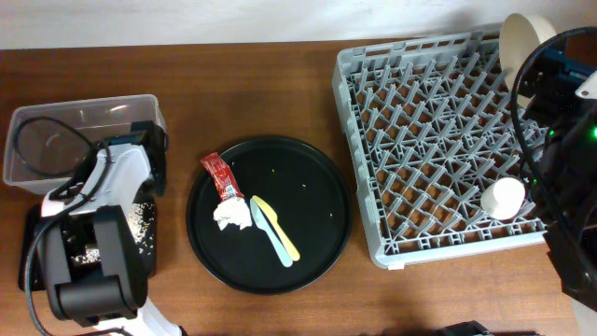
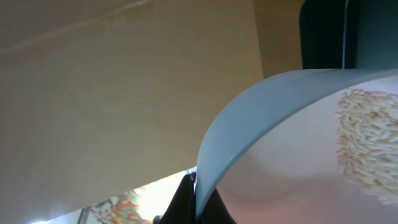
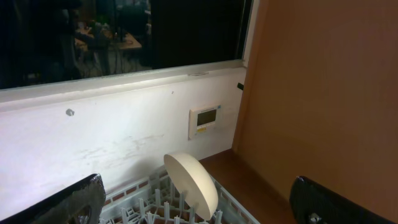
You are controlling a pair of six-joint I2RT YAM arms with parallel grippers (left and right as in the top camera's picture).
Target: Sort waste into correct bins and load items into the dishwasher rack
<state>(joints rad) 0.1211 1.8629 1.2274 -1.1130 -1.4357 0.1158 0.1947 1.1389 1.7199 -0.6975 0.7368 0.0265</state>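
Left tool [image 2: 194, 202] grips the small bowl [image 2: 292, 149] by its rim, rice grains [image 2: 367, 149] inside, while right tool [image 3: 199, 208] hangs released over the dishwasher rack [image 1: 438, 140].

We can read no text, brand or number anywhere. The red sauce packet [image 1: 221, 177], lying well apart from the right gripper [image 3: 196, 182], carries pale print on its face, but it is too small for us to make out a single letter. Straight ahead of that gripper and a little above its fingertips, a small white wall panel [image 3: 205, 118] has a greenish display, and whatever stands on it is too blurred for us to read.
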